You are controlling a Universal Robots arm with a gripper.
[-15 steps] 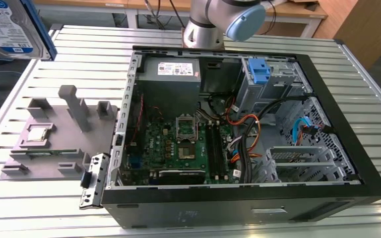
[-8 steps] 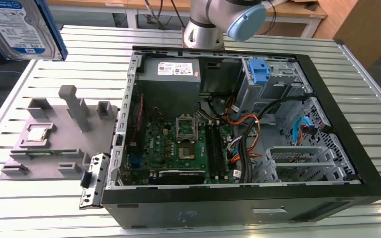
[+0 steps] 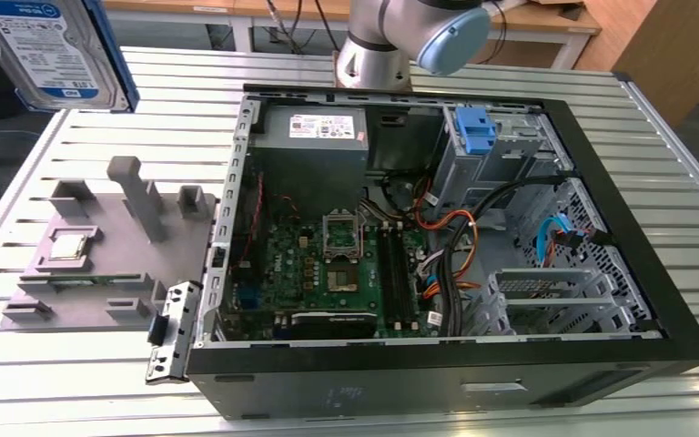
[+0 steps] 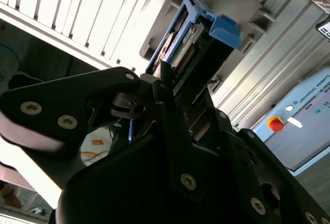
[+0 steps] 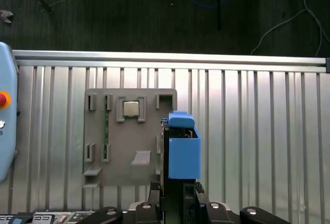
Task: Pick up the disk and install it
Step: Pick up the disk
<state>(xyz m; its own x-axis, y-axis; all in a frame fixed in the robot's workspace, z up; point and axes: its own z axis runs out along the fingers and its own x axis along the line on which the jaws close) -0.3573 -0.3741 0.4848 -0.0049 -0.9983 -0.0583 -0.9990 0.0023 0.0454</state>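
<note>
As is shown in both wrist views, the disk (image 5: 183,154) is pinched on edge between the black fingers (image 4: 167,105) of the gripper (image 5: 178,189), and its blue carrier frame is pointed away from the wrist, clear of the slatted metal table (image 5: 258,131). Beyond it, a grey fixture plate (image 5: 129,157) is laid flat on the table, with a small square chip (image 5: 132,109) seated in one recess. In the exterior view, the disk is seen at the upper corner on the exterior view's left, well apart from the open computer case (image 3: 447,237).
</note>
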